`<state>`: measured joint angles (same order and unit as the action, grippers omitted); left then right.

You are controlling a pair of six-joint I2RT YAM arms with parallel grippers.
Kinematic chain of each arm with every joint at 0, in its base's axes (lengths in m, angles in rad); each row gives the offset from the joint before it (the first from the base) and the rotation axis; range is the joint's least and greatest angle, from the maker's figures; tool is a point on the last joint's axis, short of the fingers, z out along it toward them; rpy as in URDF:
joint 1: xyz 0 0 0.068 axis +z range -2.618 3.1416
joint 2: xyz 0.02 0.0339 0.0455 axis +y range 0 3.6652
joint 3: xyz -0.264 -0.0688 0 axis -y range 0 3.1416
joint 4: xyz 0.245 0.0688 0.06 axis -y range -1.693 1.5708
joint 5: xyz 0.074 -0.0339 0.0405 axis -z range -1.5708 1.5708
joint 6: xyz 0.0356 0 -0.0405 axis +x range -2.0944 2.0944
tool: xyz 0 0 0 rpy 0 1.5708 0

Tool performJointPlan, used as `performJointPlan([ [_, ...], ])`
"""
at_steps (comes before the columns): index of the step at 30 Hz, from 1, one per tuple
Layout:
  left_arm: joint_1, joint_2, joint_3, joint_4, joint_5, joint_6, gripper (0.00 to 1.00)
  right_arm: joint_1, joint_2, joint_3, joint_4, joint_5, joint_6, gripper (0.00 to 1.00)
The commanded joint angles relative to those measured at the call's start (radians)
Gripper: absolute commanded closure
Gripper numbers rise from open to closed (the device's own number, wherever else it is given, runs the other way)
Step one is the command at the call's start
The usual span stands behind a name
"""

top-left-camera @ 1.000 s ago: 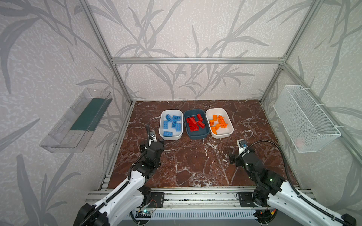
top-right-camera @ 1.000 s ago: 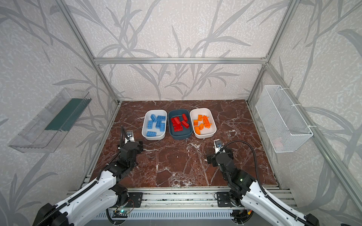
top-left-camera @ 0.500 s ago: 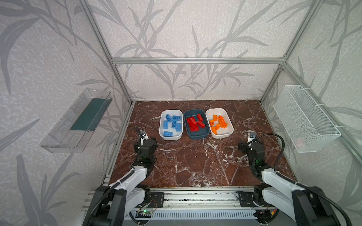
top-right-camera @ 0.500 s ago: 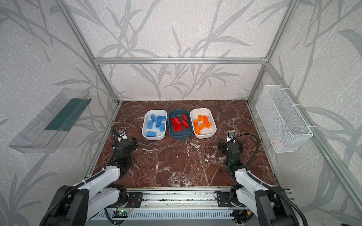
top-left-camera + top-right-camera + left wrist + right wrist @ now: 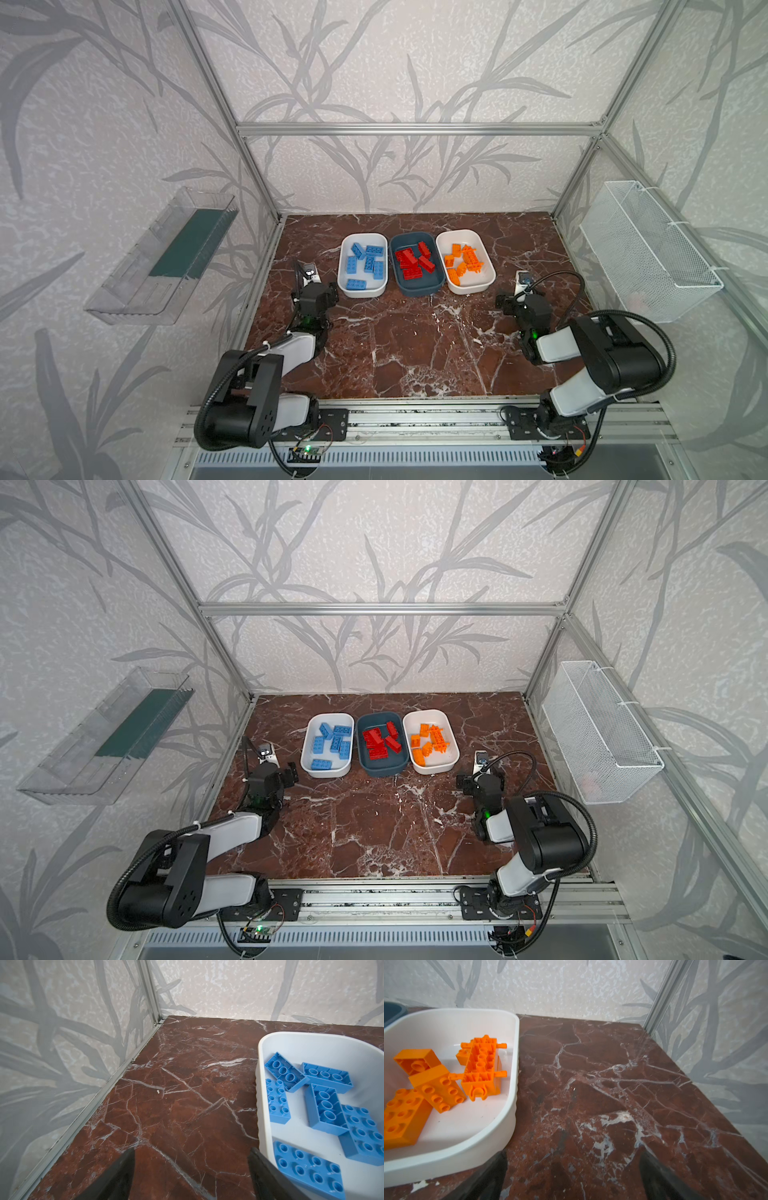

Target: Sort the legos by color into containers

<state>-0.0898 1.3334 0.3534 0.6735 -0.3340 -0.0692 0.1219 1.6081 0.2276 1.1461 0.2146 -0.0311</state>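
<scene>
Marble worktop [image 5: 415, 345]: front half bare, wide open lane between left arm [image 5: 249, 386] and right arm [image 5: 615, 357], which are folded at front corners.

Three tubs in row across back half: white tub of blue bricks [image 5: 363, 293], teal tub [image 5: 417, 291], white tub of orange bricks [image 5: 471, 289]. They sit packed side by side, no passage between.

Bare strips along back, left and right edges.

Left gripper [image 5: 192, 1176] spread over left strip, one finger just beside blue-brick tub. Right gripper [image 5: 577, 1180] spread over right strip, just beside orange-brick tub.

Wire mesh basket [image 5: 648, 253] juts from right wall, clear shelf [image 5: 166, 257] from left wall.
</scene>
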Motion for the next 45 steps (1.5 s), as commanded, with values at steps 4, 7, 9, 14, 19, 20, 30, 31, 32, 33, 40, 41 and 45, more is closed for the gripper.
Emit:
performJointPlan([
  [4,0.054,0.166,0.05,0.123,0.071,0.023,0.14,-0.029,-0.019,0.065,-0.016,-0.1,0.003,0.01],
  [7,0.102,0.179,0.068,0.092,0.155,-0.004,0.14,-0.034,-0.017,0.082,-0.041,-0.121,-0.001,0.01],
  [9,0.102,0.186,0.065,0.107,0.155,-0.002,0.11,-0.034,-0.018,0.102,-0.077,-0.127,-0.001,0.01],
  [14,0.104,0.182,0.07,0.095,0.155,-0.002,0.1,-0.035,-0.021,0.122,-0.12,-0.127,-0.001,0.01],
  [19,0.102,0.182,0.07,0.094,0.153,0.0,0.01,-0.036,-0.021,0.122,-0.12,-0.126,0.0,0.01],
  [20,0.102,0.183,0.07,0.094,0.152,0.0,0.01,-0.036,-0.021,0.122,-0.12,-0.126,0.0,0.01],
  [30,0.102,0.182,0.07,0.096,0.153,0.0,0.01,-0.034,-0.02,0.102,-0.081,-0.132,-0.007,0.01],
  [31,0.101,0.182,0.069,0.096,0.154,0.0,0.01,-0.034,-0.021,0.109,-0.092,-0.132,-0.005,0.01],
  [32,0.101,0.181,0.069,0.095,0.155,0.0,0.01,-0.034,-0.021,0.118,-0.107,-0.132,-0.005,0.01],
  [33,0.102,0.182,0.068,0.095,0.153,0.0,0.01,-0.034,-0.023,0.127,-0.13,-0.134,-0.007,0.01],
  [40,0.101,0.182,0.068,0.096,0.152,0.0,0.01,-0.034,-0.023,0.134,-0.144,-0.165,-0.019,0.01],
  [41,0.102,0.182,0.068,0.095,0.153,0.0,0.01,-0.034,-0.022,0.133,-0.144,-0.165,-0.019,0.01],
  [45,0.102,0.182,0.068,0.096,0.152,0.0,0.01,-0.034,-0.022,0.137,-0.147,-0.173,-0.021,0.01],
])
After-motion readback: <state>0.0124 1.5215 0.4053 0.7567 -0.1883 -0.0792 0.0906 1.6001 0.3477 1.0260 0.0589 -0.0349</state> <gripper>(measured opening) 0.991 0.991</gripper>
